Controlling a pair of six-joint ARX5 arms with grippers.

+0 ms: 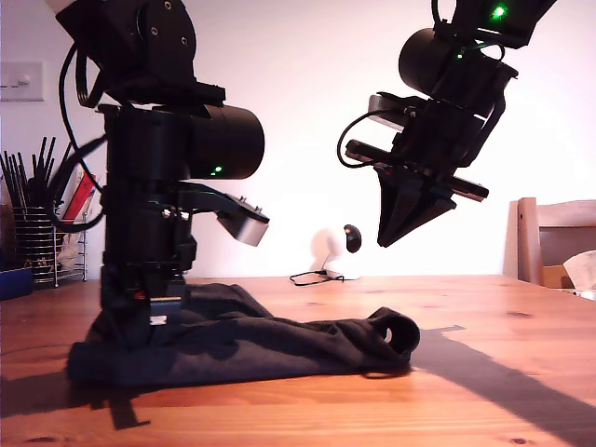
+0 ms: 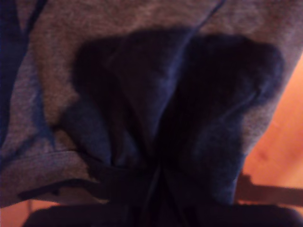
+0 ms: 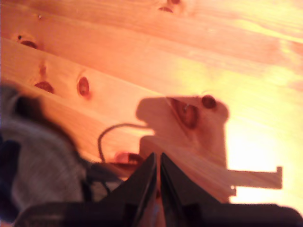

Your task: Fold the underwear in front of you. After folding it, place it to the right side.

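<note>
At the exterior view's far left a wire basket (image 1: 42, 244) stands on the wooden table (image 1: 484, 372), holding a bundle of thin dark sticks too packed to count; something red leans beside it. Just to its right my first gripper (image 1: 149, 312) is down on the underwear (image 1: 279, 340). In the first wrist view dark fabric (image 2: 156, 118) bunches up between its jaws, so it is clamped on a pinch of the cloth near the end of the garment at the exterior view's left.

There is one garment. It lies on the table with its long axis running across the exterior view, from a thick piled end under my first gripper to a rolled, rounded end near the view's middle. The cloth is rumpled, not flat.

Further right, behind the garment, a thin dark cable (image 1: 317, 277) lies on the table by the wall.

My second gripper (image 1: 400, 223) hangs in the air above and to the right of the rolled end, well apart from the cloth, tips pointing down. In the second wrist view its two fingers (image 3: 142, 182) are almost together, with only a thin slit between them and nothing held; bare table and an edge of the underwear (image 3: 42, 161) show beneath.

At the exterior view's far right stands one wooden chair (image 1: 549, 237).
</note>
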